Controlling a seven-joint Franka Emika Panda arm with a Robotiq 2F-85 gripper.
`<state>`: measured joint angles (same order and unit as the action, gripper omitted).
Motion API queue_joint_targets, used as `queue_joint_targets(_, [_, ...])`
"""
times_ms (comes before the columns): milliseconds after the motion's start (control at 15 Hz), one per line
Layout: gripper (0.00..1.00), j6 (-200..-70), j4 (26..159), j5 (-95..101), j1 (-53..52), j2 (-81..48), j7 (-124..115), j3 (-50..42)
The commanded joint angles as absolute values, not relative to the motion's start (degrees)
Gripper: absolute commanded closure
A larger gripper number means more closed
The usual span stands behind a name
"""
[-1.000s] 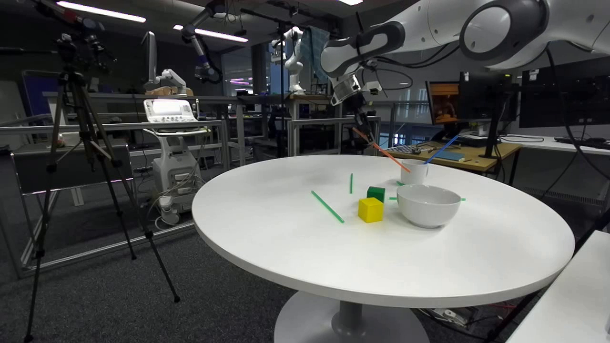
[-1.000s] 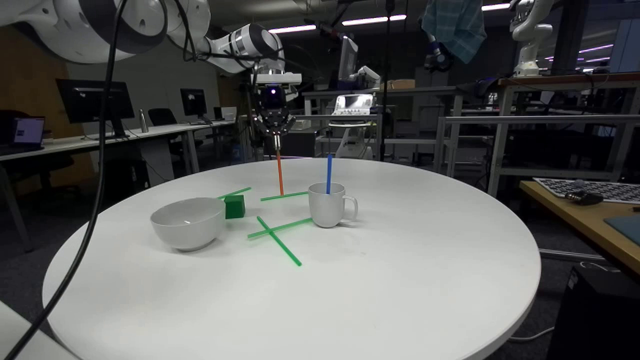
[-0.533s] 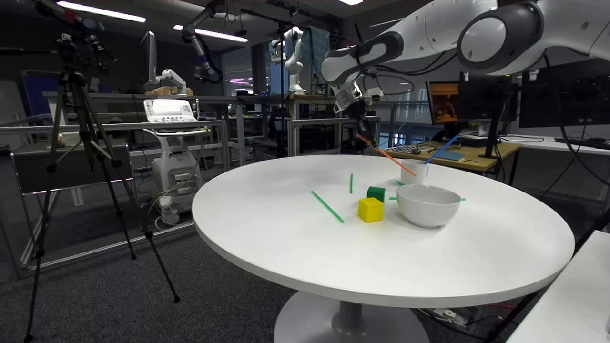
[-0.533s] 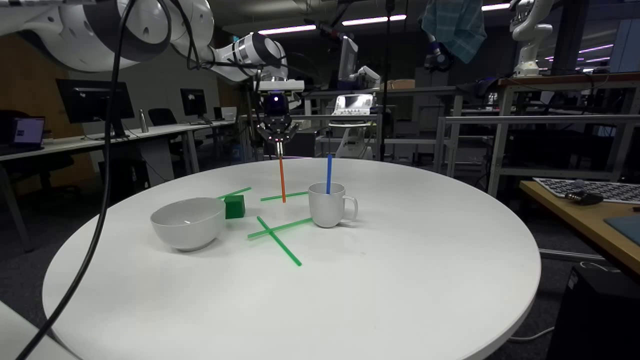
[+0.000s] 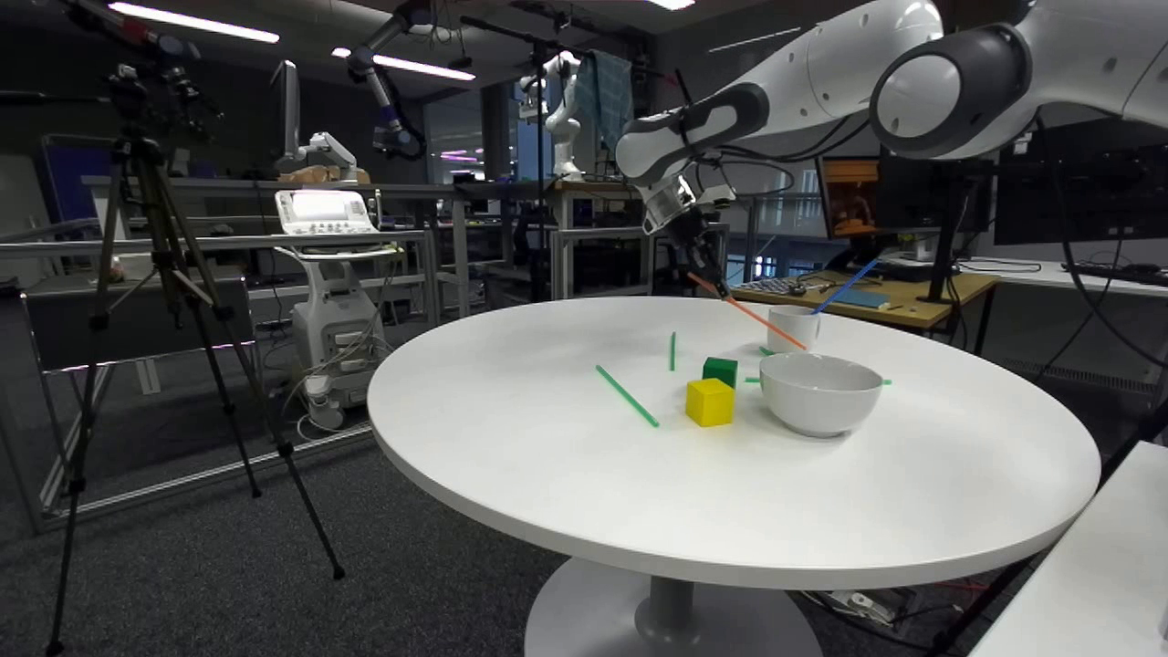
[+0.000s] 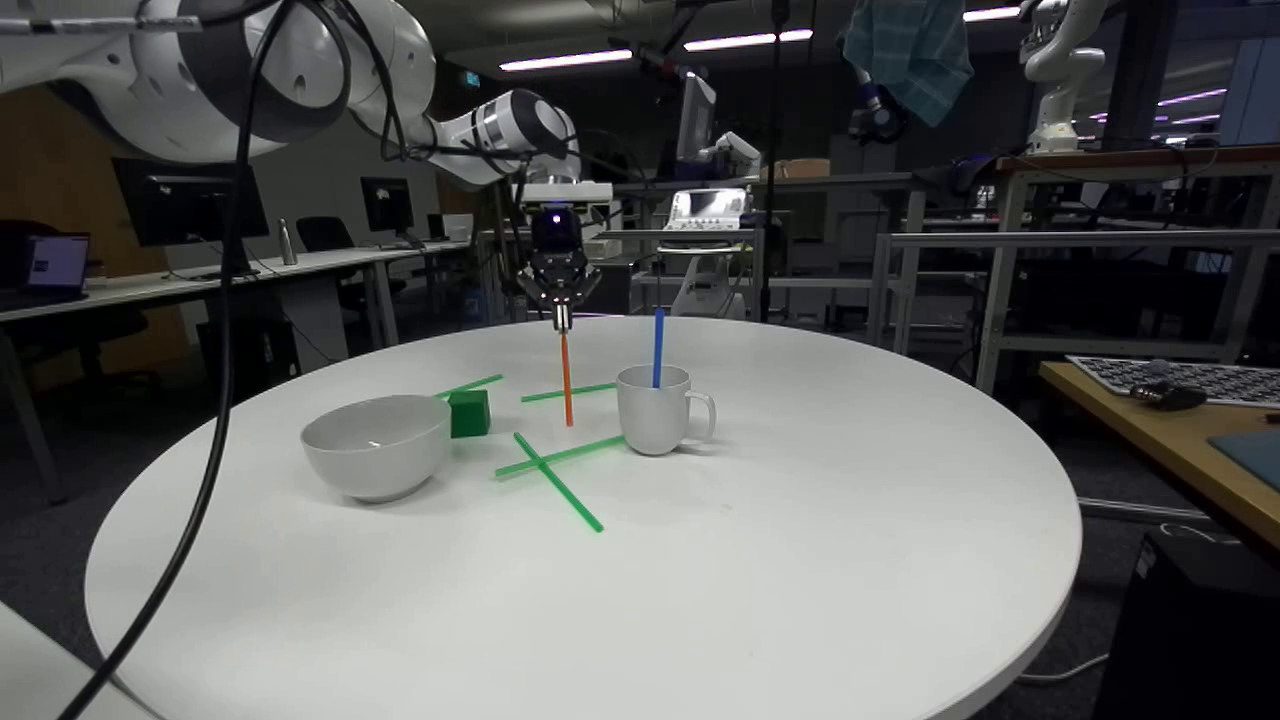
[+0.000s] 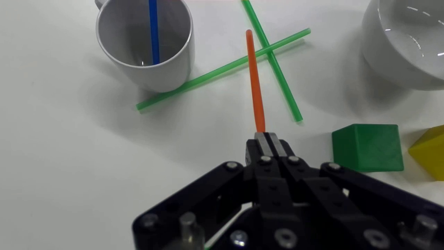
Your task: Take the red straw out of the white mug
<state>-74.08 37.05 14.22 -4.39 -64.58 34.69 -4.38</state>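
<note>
My gripper is shut on the upper part of the red straw, an orange-red stick, in both exterior views (image 5: 721, 286) (image 6: 563, 322) and the wrist view (image 7: 266, 134). The red straw (image 6: 567, 385) points down and slants away from the fingers; its free end is outside the mug, over the table, also in the wrist view (image 7: 256, 83). The white mug (image 6: 652, 420) stands upright beside it, with a blue straw (image 6: 658, 340) leaning inside. The mug also shows in the wrist view (image 7: 170, 76) and an exterior view (image 5: 805, 327), where the red straw passes in front of it.
A wide white bowl (image 5: 821, 401) stands near a green cube (image 5: 719, 370) and a yellow cube (image 5: 710, 402). Two crossed green straws (image 7: 283, 86) lie below the red straw, one against the mug's base. More green straws (image 5: 628, 396) lie on the round white table (image 5: 547, 474).
My gripper has moved lower with the red straw held in it, and the straw's free end has come down closer to the table. The mug, bowl and cubes have not moved.
</note>
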Motion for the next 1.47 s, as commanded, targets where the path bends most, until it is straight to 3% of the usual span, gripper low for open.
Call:
queue_joint_targets(0, [1.00,-70.55,33.27,15.03,-4.38,-67.50,35.99,-5.31])
queue_joint_targets(1400, [1.00,-64.98,32.98,15.05,-4.43,-71.50,36.22,-7.78])
